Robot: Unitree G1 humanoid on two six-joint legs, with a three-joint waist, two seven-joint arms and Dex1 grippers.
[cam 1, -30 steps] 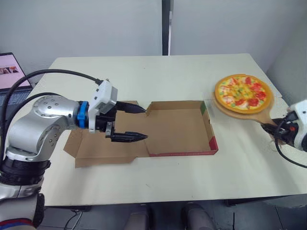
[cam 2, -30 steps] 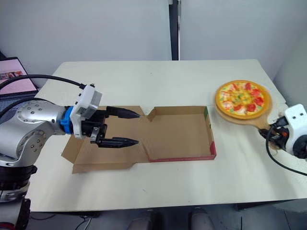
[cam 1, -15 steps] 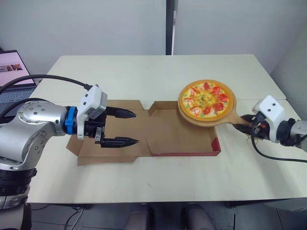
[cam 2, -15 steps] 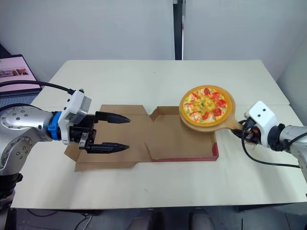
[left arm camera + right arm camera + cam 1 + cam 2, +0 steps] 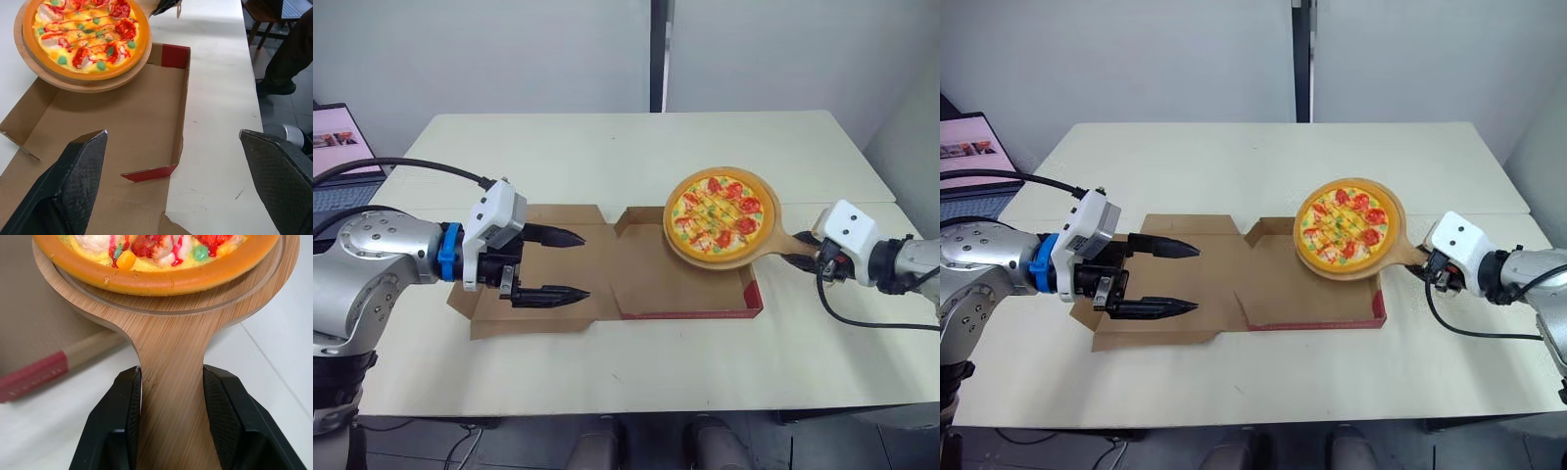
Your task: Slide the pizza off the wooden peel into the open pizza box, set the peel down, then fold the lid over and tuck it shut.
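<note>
Midway through the first step: you have the pizza (image 5: 715,208) riding on the wooden peel (image 5: 707,258), poised over the right-hand far corner of the open pizza box (image 5: 656,284), partly above the tray and partly overhanging its far wall. Nothing has gone in yet, and the tray floor is bare cardboard. The slide-off, setting the peel down, and the fold and tuck of the lid (image 5: 533,311) are all left to do. The lid lies flat on the table (image 5: 607,157), opened out from the box's left side. Your left gripper (image 5: 585,264) sits over the lid with its two fingers spread wide and nothing between them, pointing toward the tray. From the head views, your right gripper (image 5: 808,257) meets the peel's handle just off the box's right wall, but the grip itself is hard to read there. The right wrist view settles it, with both black fingers (image 5: 122,431) clamped against the sides of the wooden handle. The left wrist view adds the bare tray under the peel's rim, though whether the peel touches the box's wall cannot be told.
</note>
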